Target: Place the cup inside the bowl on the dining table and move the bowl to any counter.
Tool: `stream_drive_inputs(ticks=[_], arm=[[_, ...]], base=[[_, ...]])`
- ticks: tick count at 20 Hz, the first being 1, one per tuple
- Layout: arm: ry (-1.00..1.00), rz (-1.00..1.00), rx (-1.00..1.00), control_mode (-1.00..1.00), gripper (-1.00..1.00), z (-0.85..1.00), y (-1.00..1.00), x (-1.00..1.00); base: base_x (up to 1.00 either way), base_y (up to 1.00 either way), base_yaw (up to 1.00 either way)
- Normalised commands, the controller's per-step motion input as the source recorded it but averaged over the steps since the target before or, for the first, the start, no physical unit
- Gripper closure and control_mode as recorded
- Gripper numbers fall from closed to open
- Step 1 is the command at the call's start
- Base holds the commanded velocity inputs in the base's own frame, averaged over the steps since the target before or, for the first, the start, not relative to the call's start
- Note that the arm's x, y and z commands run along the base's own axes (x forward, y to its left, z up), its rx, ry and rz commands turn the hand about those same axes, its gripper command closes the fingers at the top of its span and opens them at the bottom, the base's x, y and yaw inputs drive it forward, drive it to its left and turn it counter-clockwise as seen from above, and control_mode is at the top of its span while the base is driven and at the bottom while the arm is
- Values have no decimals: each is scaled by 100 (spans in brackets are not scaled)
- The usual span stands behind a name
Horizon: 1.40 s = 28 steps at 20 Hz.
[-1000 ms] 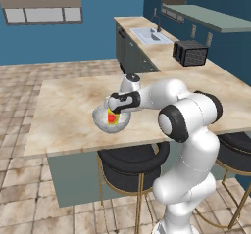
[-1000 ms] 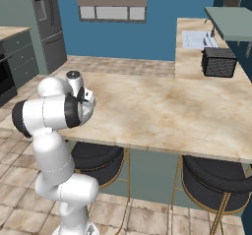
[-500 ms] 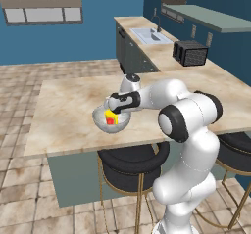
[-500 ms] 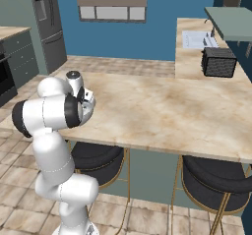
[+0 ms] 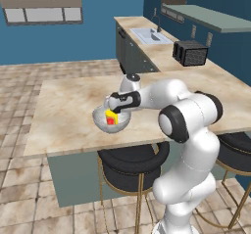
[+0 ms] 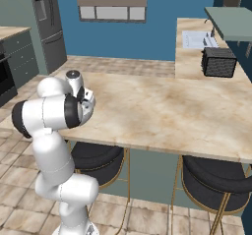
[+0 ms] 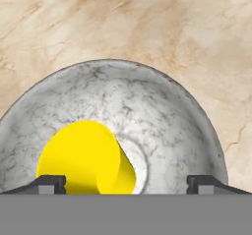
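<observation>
Hovering over the round silvery-grey speckled bowl [image 7: 162,126] on the beige marble counter [image 5: 68,101], our tool [image 7: 125,184] stands spread; the small yellow cup [image 7: 83,158] sits inside. We judge the bowl stiff, slick; pinch its rim.

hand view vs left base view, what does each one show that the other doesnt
Hand view alone: the bowl's speckled inside from straight above, the cup lying against its bottom, and the pincer's two fingertips standing wide apart with nothing between them.

Left base view alone: the white arm reaching over the dining table, the red patch low on the cup, two black stools tucked under the table, and the counter with a sink and a dark toaster.

Both: the yellow cup inside the bowl, and the bowl on the marble top.
</observation>
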Motion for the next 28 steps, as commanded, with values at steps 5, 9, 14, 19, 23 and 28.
stream_drive_inputs(ticks=[5,9,14,19,23,28], arm=[[-8,0,0,-100,-100,42,0,-3],[-2,0,0,-100,-100,9,-4,-2],[0,0,0,-100,-100,-10,-27,-1],[0,0,0,-100,-100,-16,-41,0],[0,0,0,-100,-100,-5,-45,0],[0,0,3,-100,-100,0,-31,0]], base=[[0,0,0],[0,0,0],[0,0,0],[0,0,0],[0,0,0],[0,0,0]])
